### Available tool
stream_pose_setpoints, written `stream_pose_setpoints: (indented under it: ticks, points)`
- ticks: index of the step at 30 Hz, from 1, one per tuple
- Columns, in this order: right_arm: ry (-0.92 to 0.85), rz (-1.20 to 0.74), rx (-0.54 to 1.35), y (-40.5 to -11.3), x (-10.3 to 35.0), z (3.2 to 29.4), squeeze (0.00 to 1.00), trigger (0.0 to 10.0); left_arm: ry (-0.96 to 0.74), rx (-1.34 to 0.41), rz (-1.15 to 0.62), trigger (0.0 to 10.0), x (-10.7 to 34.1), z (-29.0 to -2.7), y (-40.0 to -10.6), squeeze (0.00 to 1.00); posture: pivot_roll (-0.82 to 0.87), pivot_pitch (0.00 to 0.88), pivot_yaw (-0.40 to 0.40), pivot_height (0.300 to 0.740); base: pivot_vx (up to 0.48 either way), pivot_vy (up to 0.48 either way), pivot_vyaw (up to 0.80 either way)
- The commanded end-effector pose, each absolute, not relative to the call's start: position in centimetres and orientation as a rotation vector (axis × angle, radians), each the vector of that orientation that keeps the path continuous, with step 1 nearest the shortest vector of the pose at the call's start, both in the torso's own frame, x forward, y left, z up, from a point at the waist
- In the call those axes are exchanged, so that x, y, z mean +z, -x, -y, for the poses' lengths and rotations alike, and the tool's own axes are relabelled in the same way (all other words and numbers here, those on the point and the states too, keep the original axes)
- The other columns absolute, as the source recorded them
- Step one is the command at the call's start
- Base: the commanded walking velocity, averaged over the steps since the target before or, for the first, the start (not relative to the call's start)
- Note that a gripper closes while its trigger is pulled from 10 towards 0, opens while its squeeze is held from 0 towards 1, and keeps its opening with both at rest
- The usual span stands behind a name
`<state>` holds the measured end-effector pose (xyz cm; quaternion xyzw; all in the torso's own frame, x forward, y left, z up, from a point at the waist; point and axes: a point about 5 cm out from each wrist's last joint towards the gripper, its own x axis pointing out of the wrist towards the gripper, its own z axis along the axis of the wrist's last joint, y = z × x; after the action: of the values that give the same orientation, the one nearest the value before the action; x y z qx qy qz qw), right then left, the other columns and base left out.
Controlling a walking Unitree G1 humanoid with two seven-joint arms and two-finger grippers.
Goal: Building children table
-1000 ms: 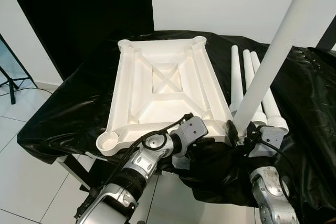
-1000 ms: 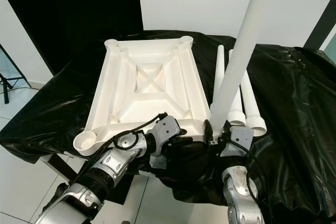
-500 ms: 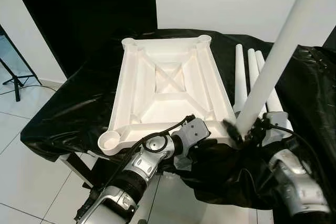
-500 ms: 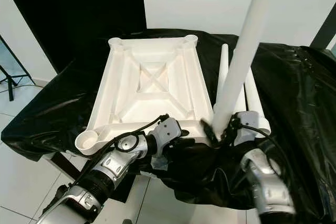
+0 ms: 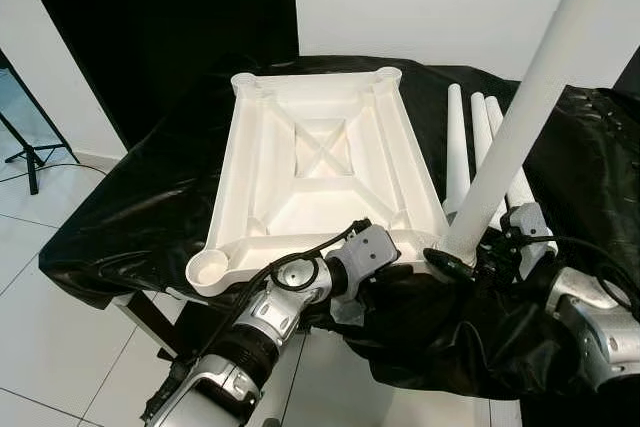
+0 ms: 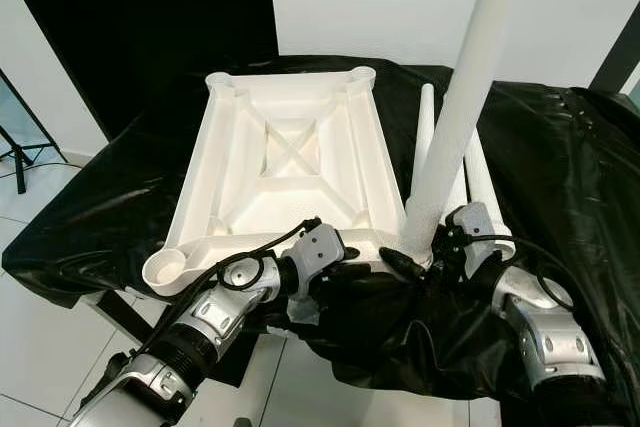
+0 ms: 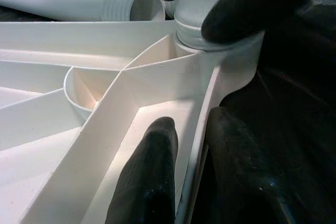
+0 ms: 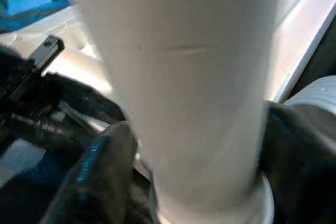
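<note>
We are looking down on a white plastic tabletop [image 5: 322,172] lying upside down on the counter [image 5: 130,207], which is draped in black sheeting. Its underside is showing raised ribs, a crossed brace in the middle and a round socket at each corner. It is sitting toward the counter's left and near edge, with its near rim just at that edge.

Our right claw [image 5: 470,259] is gripping the base of a long white table leg [image 5: 530,97], one black finger [image 8: 100,171] on either side of it. The leg is standing in the tabletop's near right corner socket and leaning up and to the right, out past the top of the picture.

Our left claw [image 7: 184,182] is pinching the tabletop's near rim close to that same corner, one finger inside the rim and one outside.

Three more white legs [image 5: 470,147] are lying side by side on the sheeting along the tabletop's right side, threaded ends toward the near edge.
</note>
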<state>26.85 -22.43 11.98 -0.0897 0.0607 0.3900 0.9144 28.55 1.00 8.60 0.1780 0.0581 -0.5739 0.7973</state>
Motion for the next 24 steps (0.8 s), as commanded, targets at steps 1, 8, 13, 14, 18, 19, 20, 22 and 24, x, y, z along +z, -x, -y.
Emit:
stream_pose_setpoints:
  ticks: [1,8,13,14,18,19,20,22,24]
  points:
    - [0.153,-0.162,0.855,-26.7,11.3,22.3,0.00,0.0,-0.416,-1.290,-0.285,10.0,5.6,-1.7,-27.2,0.00,0.20,0.000,-0.012,0.740,0.000,0.000,0.00]
    - [0.104,-0.165,0.838,-26.4,10.3,22.0,0.00,0.0,-0.416,-1.287,-0.284,10.0,5.7,-1.7,-27.3,0.00,0.21,0.000,-0.011,0.740,0.000,0.000,0.00]
    - [-0.063,-0.041,0.593,-26.3,9.6,20.7,0.00,0.0,-0.418,-1.285,-0.286,10.0,5.7,-1.8,-27.3,0.00,0.21,0.000,-0.011,0.740,0.000,0.000,0.00]
    - [-0.090,-0.010,0.477,-26.0,9.1,20.5,0.00,0.0,-0.418,-1.285,-0.286,10.0,5.7,-1.8,-27.4,0.00,0.21,0.000,-0.012,0.740,0.000,0.000,0.00]
    - [-0.089,0.025,0.242,-24.6,8.2,19.8,0.00,0.0,-0.416,-1.283,-0.286,10.0,5.7,-1.7,-27.4,0.00,0.21,0.000,-0.016,0.740,0.000,0.000,0.00]
    - [-0.092,0.020,0.181,-24.4,8.0,19.7,0.00,0.0,-0.415,-1.283,-0.286,10.0,5.7,-1.7,-27.4,0.00,0.21,0.000,-0.017,0.740,0.000,0.000,0.00]
    - [-0.092,0.020,0.181,-24.4,8.0,19.7,0.00,0.0,-0.415,-1.283,-0.286,10.0,5.7,-1.7,-27.4,0.00,0.21,0.000,-0.017,0.740,0.000,0.000,0.00]
    - [-0.113,0.010,0.106,-24.3,7.8,19.6,0.00,0.0,-0.413,-1.280,-0.286,10.0,5.7,-1.7,-27.4,0.00,0.21,0.000,-0.017,0.740,0.000,0.000,0.00]
    - [-0.105,0.024,0.034,-24.5,8.0,19.3,0.00,0.0,-0.411,-1.281,-0.286,10.0,5.6,-1.7,-27.3,0.00,0.21,0.000,-0.016,0.740,0.000,0.000,0.00]
